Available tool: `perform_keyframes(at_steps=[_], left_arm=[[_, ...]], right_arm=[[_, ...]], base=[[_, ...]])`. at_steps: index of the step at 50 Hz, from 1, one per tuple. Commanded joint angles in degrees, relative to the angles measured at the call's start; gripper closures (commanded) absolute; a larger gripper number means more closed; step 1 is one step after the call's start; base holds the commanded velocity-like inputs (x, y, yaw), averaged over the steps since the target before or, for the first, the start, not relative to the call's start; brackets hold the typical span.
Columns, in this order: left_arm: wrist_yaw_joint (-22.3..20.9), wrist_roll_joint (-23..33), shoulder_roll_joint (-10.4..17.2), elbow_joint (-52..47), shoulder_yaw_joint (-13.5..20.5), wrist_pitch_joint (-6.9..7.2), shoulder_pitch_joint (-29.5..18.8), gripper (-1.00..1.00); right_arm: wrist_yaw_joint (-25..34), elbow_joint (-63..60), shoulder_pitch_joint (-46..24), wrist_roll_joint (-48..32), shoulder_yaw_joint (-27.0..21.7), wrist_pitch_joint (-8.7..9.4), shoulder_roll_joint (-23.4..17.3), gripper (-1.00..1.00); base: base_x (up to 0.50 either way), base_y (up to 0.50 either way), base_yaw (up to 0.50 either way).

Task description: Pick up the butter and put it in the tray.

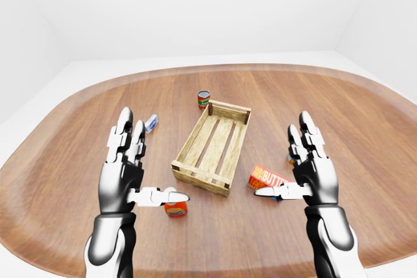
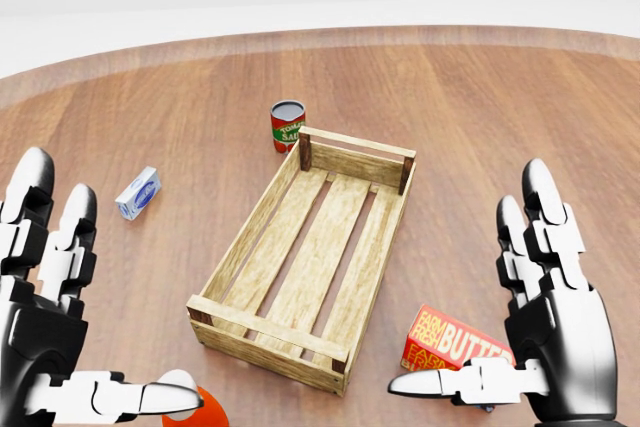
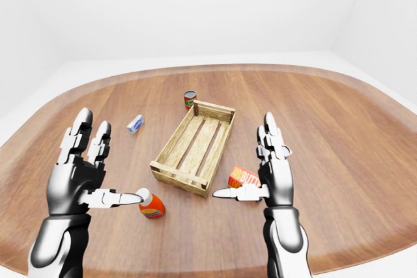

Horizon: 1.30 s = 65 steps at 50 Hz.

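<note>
Left-eye view: both hands hover spread and empty — left hand [image 1: 124, 174], right hand [image 1: 311, 170] poised above the one butter [image 1: 266, 178] box beside the single tray [image 1: 213, 146].

Head view: one can [image 2: 287, 126], one small carton [image 2: 138, 192].

Right-eye view: one orange bottle [image 3: 151, 205] lies near the left thumb.

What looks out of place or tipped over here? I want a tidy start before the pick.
Nothing is spilled or damaged. The wooden tray sits askew on the table, empty. The butter box lies flat beside its near right corner. A small blue-white carton lies on its side, left.
</note>
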Motion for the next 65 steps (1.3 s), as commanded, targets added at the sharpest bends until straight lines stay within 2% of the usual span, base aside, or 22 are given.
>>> perform_keyframes(at_steps=[1, 6, 8, 13, 17, 23, 31, 36, 40, 48, 53, 64, 65], left_arm=[[-0.2, -0.1, -0.1, -0.5, 0.1, 0.00, 0.2, -1.00], [0.0, 0.3, 0.0, 2.0, 0.2, 0.00, -0.9, -1.00], [0.0, 0.4, 0.1, 2.5, 0.1, 0.00, -1.1, -1.00], [0.5, 1.1, 0.1, 2.9, -0.8, 0.00, -1.2, -1.00], [0.4, 1.3, 0.3, 2.7, -1.2, 0.00, -0.8, -1.00], [0.1, 0.3, 0.4, 2.6, 0.3, 0.00, -1.3, -1.00], [0.1, 0.5, 0.3, 4.0, 0.6, 0.00, -2.0, -1.00], [0.3, 0.3, 0.4, 3.1, 0.8, 0.00, -1.9, -1.00], [-0.4, 0.6, 0.2, 8.1, 0.8, 0.00, -1.7, -1.00], [-0.5, 0.3, 0.3, 7.6, -0.2, 0.00, -0.8, -1.00], [-0.5, -0.7, 0.6, 7.8, 1.5, 0.00, -1.9, -1.00], [-0.7, -0.5, 0.3, 7.0, 1.8, 0.00, -1.7, -1.00], [-0.5, -0.5, 0.3, 6.8, 1.8, 0.00, -1.9, -1.00]], right_arm=[[-0.1, 1.0, -0.3, 0.2, 0.3, 0.00, 0.1, -1.00], [0.4, 2.1, -0.2, 1.7, -1.6, 0.00, -0.2, -1.00], [0.8, 3.3, -0.7, -0.1, -2.0, 0.00, -1.0, -1.00], [3.4, 2.4, -1.7, -2.3, -7.1, 0.00, -2.4, -1.00], [5.4, 3.6, -1.3, -4.1, -9.5, 0.00, -1.7, -1.00], [7.4, 7.2, -0.5, -8.1, -11.5, 0.00, -1.7, -1.00], [11.4, 10.8, 1.7, -6.8, -15.4, 0.00, -0.6, -1.00], [11.6, 14.6, 0.0, -9.1, -15.9, 0.00, -1.7, -1.00], [11.8, 18.6, -3.6, -9.0, -16.6, 0.00, -4.1, -1.00], [12.5, 25.5, -8.2, -7.8, -17.9, 0.00, -7.9, -1.00], [12.4, 27.8, -9.4, -8.7, -17.4, 0.00, -9.4, -1.00], [12.8, 32.8, -11.1, -11.0, -15.6, 0.00, -10.8, -1.00], [12.5, 35.8, -12.4, -12.9, -14.8, 0.00, -12.0, -1.00]], base=[[0.00, 0.00, 0.00], [0.00, 0.00, 0.00], [0.00, 0.00, 0.00], [0.00, 0.00, 0.00], [0.00, 0.00, 0.00], [0.00, 0.00, 0.00], [0.00, 0.00, 0.00], [0.00, 0.00, 0.00], [0.00, 0.00, 0.00], [0.00, 0.00, 0.00], [0.00, 0.00, 0.00], [0.00, 0.00, 0.00], [0.00, 0.00, 0.00]])
